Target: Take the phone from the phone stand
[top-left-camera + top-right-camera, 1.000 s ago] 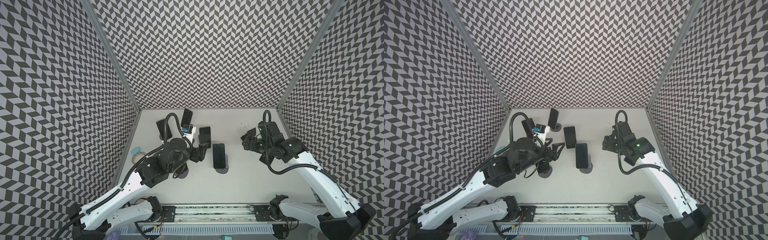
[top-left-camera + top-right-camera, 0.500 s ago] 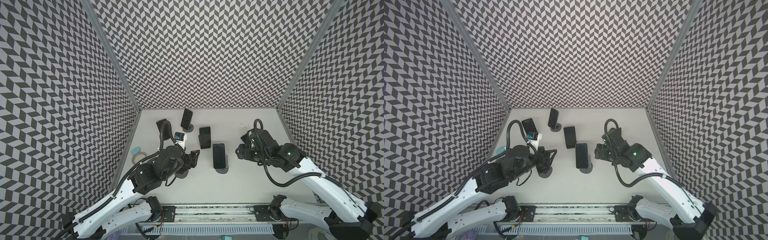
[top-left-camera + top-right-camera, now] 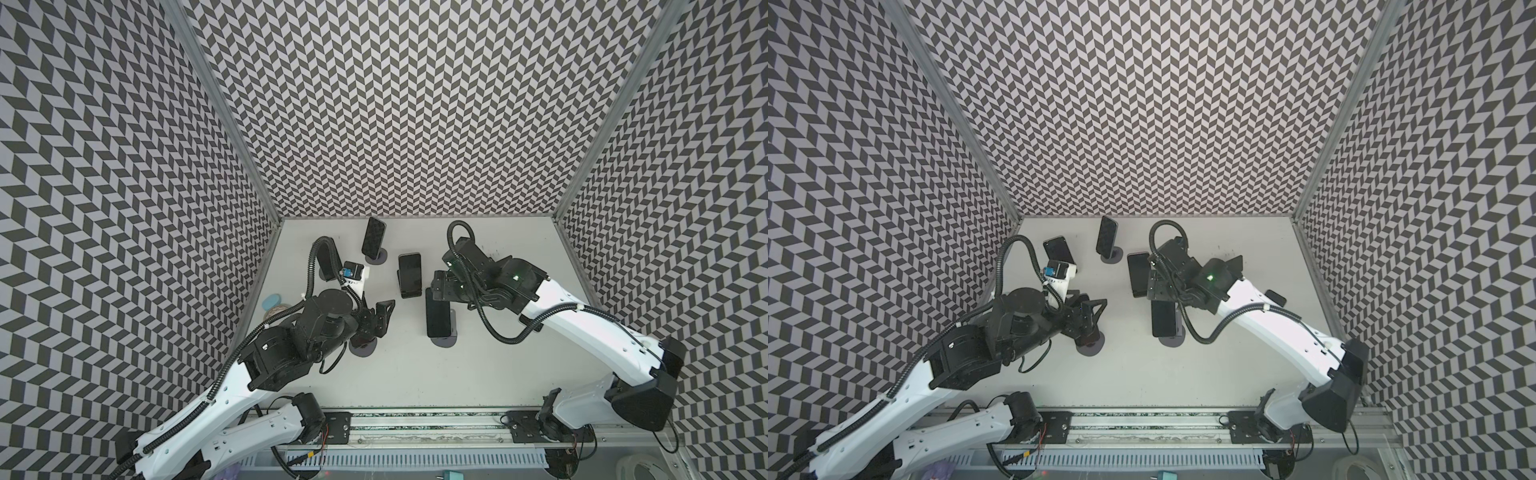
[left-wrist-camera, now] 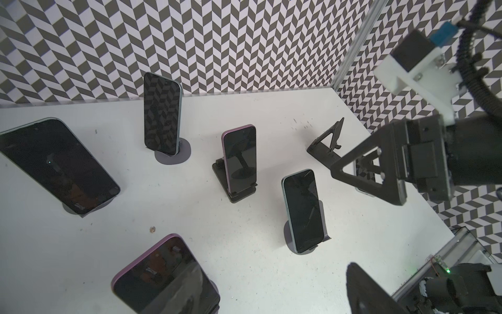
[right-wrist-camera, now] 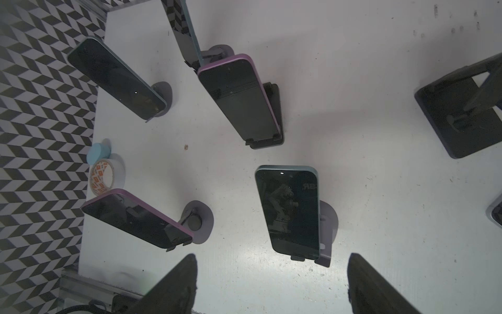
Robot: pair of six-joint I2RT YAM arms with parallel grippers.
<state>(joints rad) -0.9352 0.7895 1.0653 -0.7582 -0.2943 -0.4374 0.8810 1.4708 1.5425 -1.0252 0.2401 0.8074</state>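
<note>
Several dark phones stand on stands. A teal-edged phone (image 5: 290, 212) leans on a grey round stand (image 5: 330, 225) in the middle of the table (image 3: 498, 374). My right gripper (image 5: 271, 285) hangs just above it, open, with nothing between its fingers (image 5: 173, 288); in both top views it covers the phone's upper end (image 3: 433, 286) (image 3: 1152, 286). A purple-edged phone (image 4: 163, 274) on a round stand sits under my left gripper (image 3: 384, 320), which is open and empty. In the left wrist view only one of its fingers (image 4: 361, 288) shows.
A purple phone on a black stand (image 3: 410, 274), a phone at the back (image 3: 372, 237) and one at the left (image 5: 114, 76) also stand here. An empty black folding stand (image 4: 326, 146) sits at the right. A tape roll (image 5: 102, 176) and a blue disc (image 5: 97, 153) lie by the left wall.
My right gripper has swung left from the right side to over the middle teal-edged phone. My left gripper has drawn back toward the front left and opened a little wider.
</note>
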